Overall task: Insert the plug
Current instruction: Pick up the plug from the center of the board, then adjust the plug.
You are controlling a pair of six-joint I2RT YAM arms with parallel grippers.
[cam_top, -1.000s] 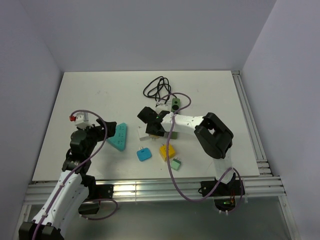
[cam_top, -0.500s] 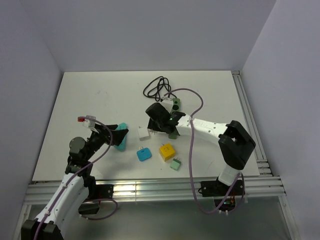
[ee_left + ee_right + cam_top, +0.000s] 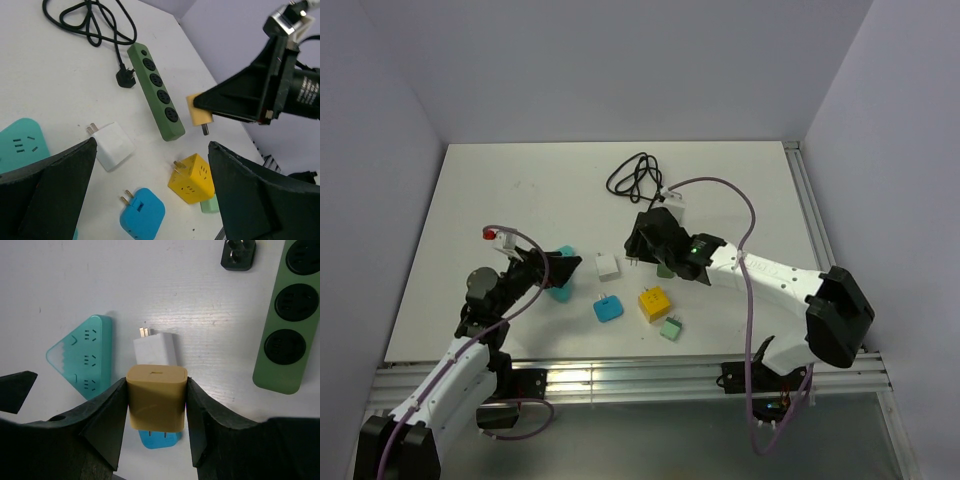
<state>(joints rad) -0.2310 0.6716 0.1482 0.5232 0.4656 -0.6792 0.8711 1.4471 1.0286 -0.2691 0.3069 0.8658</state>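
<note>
**Right gripper (image 3: 156, 390) grasps a tan rectangular plastic plug (image 3: 156, 399) above the white table (image 3: 520, 190), near a long dark-green plastic power strip (image 3: 157, 92).**

The two black fingers are clamped on the plug's flat sides. In the left wrist view it hangs clear of the tabletop, just off the strip's near end, with a metal prong showing beneath it. All four round sockets of the strip are unoccupied. Seen from the right wrist, the plug sits over a white square plastic adapter (image 3: 154, 350), with a teal triangular socket block (image 3: 82, 357) to one side and the strip to the other. The left gripper (image 3: 152, 145) hovers with its fingers spread wide, grasping nothing. A yellow cube adapter (image 3: 192, 177) and a blue rounded plug (image 3: 143, 214) lie on the table near it. A black coiled cable (image 3: 635, 175) rests at the far end.
</note>
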